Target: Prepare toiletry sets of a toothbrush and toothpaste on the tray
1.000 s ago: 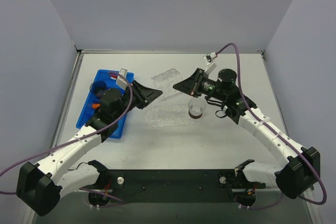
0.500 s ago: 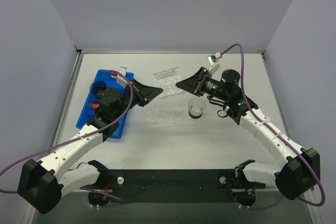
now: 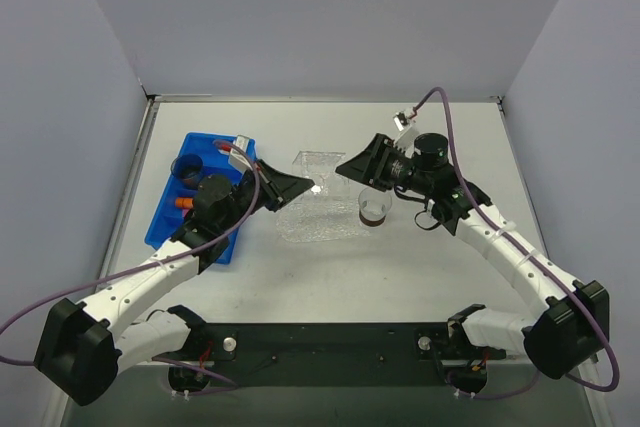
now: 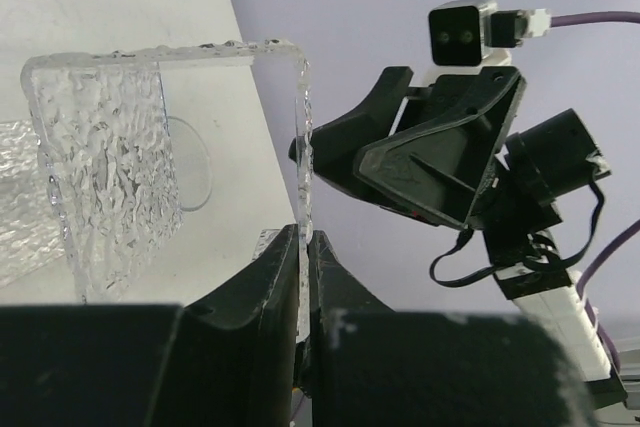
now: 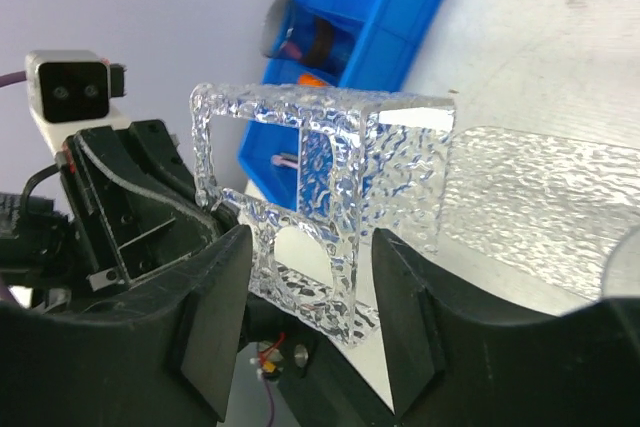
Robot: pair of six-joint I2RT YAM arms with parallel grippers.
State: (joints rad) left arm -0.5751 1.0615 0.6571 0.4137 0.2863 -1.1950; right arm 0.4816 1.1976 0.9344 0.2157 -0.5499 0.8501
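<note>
White table [image 3: 400, 277], lilac walls [image 3: 330, 17]. Left tool [image 4: 303, 243] gripped clear bracket [image 4: 110, 157] by its edge; right tool [image 5: 310, 247] was open, fingers either side of it.

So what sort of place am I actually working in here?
Most likely a robot test cell in a lab, not a real bathroom. Plain bare walls box in a white table, the left arm and right arm are bolted at its near edge, and supplies sit in a blue bin.
</note>
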